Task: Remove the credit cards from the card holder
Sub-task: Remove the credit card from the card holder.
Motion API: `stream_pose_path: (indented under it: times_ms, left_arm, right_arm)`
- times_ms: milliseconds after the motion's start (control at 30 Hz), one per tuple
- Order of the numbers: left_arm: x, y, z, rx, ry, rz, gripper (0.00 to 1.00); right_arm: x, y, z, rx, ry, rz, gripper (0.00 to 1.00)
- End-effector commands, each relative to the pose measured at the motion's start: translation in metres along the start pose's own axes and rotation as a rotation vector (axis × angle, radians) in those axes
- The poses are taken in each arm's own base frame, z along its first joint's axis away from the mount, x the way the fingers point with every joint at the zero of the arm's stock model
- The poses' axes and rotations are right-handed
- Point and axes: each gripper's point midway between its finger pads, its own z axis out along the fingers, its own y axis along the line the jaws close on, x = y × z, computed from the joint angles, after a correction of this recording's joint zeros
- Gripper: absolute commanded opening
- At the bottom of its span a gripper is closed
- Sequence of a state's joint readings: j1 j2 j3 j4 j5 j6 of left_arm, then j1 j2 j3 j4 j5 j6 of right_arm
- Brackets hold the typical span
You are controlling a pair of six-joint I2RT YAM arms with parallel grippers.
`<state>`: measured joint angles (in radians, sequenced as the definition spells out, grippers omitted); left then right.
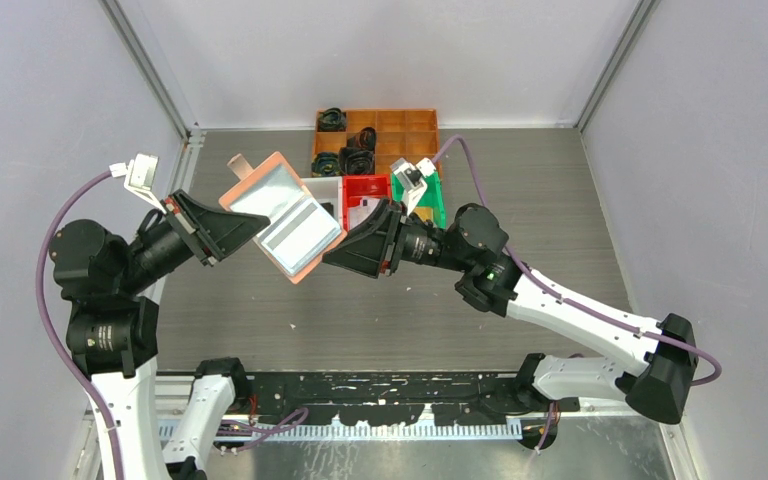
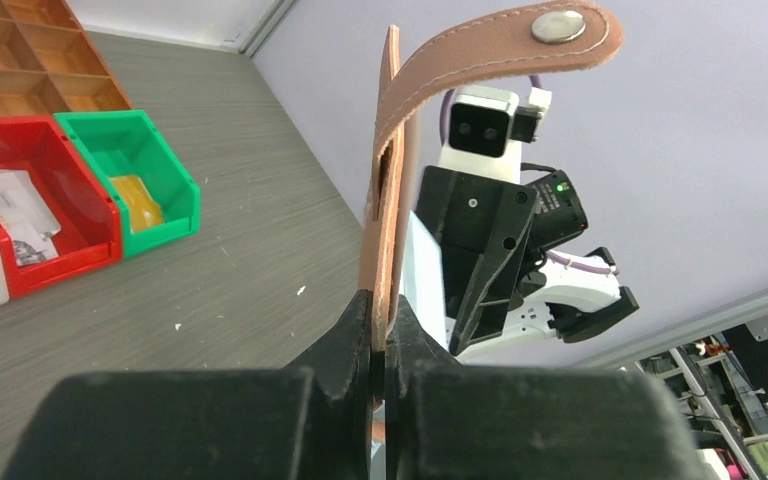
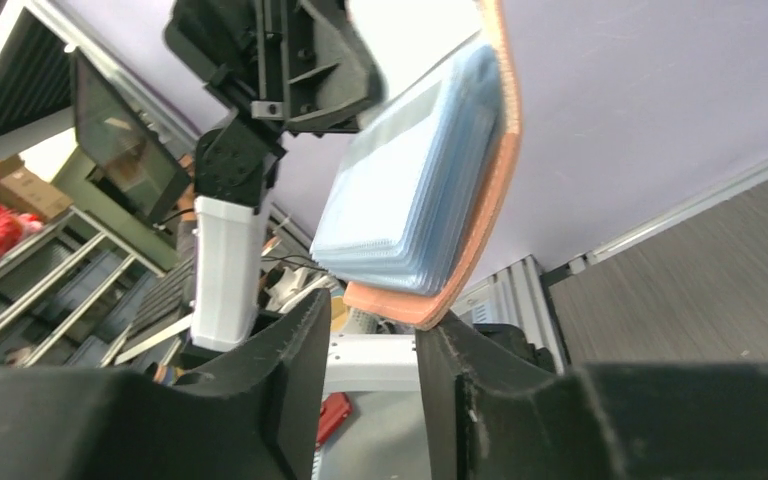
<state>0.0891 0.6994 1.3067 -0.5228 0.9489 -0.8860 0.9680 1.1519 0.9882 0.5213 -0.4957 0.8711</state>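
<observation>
The card holder (image 1: 285,215), tan-pink with a grey-blue slotted pocket face, hangs in the air between both arms. My left gripper (image 2: 381,335) is shut on the card holder's (image 2: 378,230) edge; its strap tab (image 2: 520,40) curls over the top. My right gripper (image 3: 375,325) is open, with the card holder's (image 3: 430,190) lower corner just above its tips, touching the right finger (image 3: 460,350). Whitish packets lie in the red bin (image 2: 80,200) and an orange-yellow packet in the green bin (image 2: 175,170). Whether any card sits in the pockets I cannot tell.
Behind the card holder stand a white bin (image 1: 322,188), the red bin (image 1: 365,186) and the green bin (image 1: 434,208). An orange compartment tray (image 1: 400,130) with black coiled bundles (image 1: 358,158) sits at the back. Grey walls enclose the table.
</observation>
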Motion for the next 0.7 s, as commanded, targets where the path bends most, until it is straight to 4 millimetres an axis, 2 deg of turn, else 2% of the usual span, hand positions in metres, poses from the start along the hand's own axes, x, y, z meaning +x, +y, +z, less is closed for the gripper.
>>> stream_pose_path:
  times_ms: [0, 400, 667]
  left_arm:
    - [-0.004, -0.032, -0.007, 0.097, -0.003, 0.06, 0.0]
    - [-0.001, -0.044, -0.009, 0.155, 0.018, 0.045, 0.0]
    - [-0.005, -0.047, -0.008, 0.16, 0.014, 0.021, 0.0]
  right_arm:
    - [-0.03, 0.004, 0.009, 0.027, -0.105, -0.065, 0.46]
    - [-0.034, -0.005, 0.013, 0.05, -0.137, -0.067, 0.4]
    - [-0.03, -0.002, 0.009, 0.038, -0.126, -0.077, 0.44]
